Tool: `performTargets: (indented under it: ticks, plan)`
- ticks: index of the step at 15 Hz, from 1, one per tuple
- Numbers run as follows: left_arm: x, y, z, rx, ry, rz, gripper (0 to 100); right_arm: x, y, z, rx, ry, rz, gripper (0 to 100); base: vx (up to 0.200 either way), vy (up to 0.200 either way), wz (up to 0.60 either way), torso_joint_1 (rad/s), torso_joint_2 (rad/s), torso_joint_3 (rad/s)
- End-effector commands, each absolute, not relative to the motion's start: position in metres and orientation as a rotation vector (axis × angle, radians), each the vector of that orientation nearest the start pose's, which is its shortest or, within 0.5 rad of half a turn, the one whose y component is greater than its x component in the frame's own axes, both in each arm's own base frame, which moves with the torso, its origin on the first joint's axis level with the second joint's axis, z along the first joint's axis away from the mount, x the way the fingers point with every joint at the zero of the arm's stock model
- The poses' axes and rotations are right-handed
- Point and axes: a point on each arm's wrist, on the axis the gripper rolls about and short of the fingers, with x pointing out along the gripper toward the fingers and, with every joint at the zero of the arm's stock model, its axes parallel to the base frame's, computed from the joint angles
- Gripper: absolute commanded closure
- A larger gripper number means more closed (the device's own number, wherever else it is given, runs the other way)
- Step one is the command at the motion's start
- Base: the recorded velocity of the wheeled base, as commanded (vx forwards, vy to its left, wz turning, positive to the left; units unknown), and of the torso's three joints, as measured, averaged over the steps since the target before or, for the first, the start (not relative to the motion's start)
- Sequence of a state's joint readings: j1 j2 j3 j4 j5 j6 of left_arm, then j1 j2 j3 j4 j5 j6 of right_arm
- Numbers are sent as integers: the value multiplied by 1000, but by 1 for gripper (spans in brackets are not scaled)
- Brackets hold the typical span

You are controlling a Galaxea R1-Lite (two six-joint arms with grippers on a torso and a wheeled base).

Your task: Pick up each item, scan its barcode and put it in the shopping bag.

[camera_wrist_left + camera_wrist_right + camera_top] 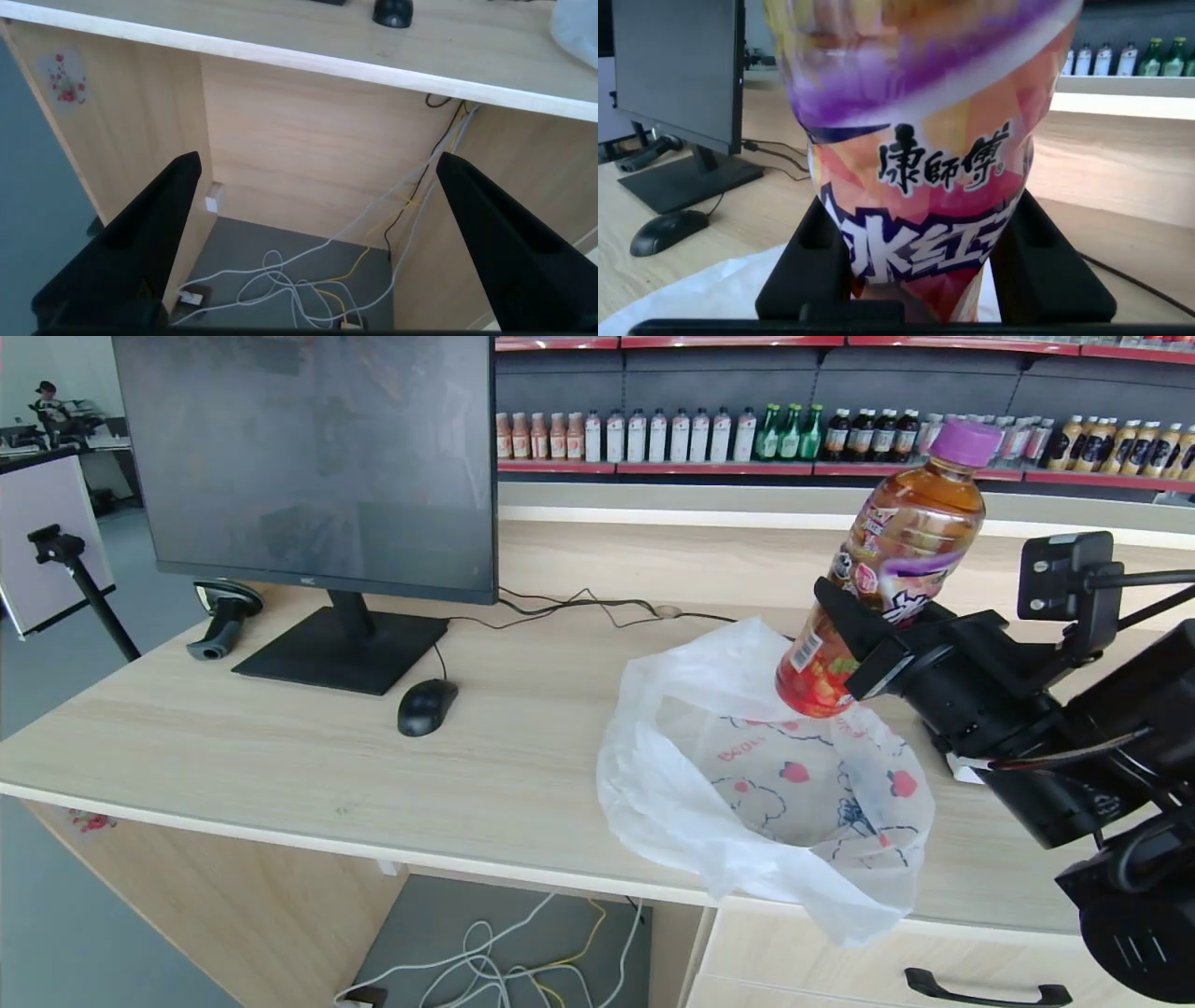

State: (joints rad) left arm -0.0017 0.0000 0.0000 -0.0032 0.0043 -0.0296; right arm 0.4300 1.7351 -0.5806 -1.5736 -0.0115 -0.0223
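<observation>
A tea bottle (892, 560) with a purple cap and amber drink hangs tilted over the counter, its barcode label low on its side. My right gripper (864, 630) is shut on the bottle's (924, 159) lower half, right above the open mouth of the white shopping bag (766, 775). The bag lies on the wooden counter (373, 747) near its front edge. A handheld barcode scanner (222, 616) rests at the counter's far left, behind the monitor stand. My left gripper (318, 243) sits below the counter top, fingers wide apart and empty, facing the open recess under the desk.
A dark monitor (308, 457) stands at the back left with a black mouse (427, 706) in front of it. Cables (579, 607) run across the counter behind the bag. Loose wires (308, 280) lie on the floor in the recess. Shelves of bottles (747, 434) line the back wall.
</observation>
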Motion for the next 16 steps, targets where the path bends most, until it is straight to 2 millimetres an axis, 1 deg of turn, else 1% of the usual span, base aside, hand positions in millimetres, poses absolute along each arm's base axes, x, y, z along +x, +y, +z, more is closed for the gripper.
performTargets:
  ticks: [1,2,3,5,7,9,10,13,16]
  plan:
    - [-23,0,76,-31,-3,3,0,262,121,203,68,-398,413,100,0,0,0,0,0,0]
    - [-23,0,76,-31,-5,3,0,264,122,199,67,-384,416,100,0,0,0,0,0,0]
    - [-23,0,76,-31,-3,5,0,269,126,191,66,-357,421,100,0,0,0,0,0,0]
    - [-23,0,76,-31,-3,3,0,281,135,187,67,-356,430,100,0,0,0,0,0,0]
    - [-23,0,76,-31,-5,3,0,283,149,176,65,-325,468,100,0,0,0,0,0,0]
    - [-23,0,76,-32,-5,3,0,281,168,169,74,-303,522,100,0,0,0,0,0,0]
    - [-23,0,76,-32,-6,5,0,285,170,166,79,-297,524,100,0,0,0,0,0,0]
    - [-23,0,76,-32,-9,4,0,292,170,166,86,-306,514,100,0,0,0,0,0,0]
    - [-23,0,76,-32,-9,4,0,299,177,167,99,-324,521,100,0,0,0,0,0,0]
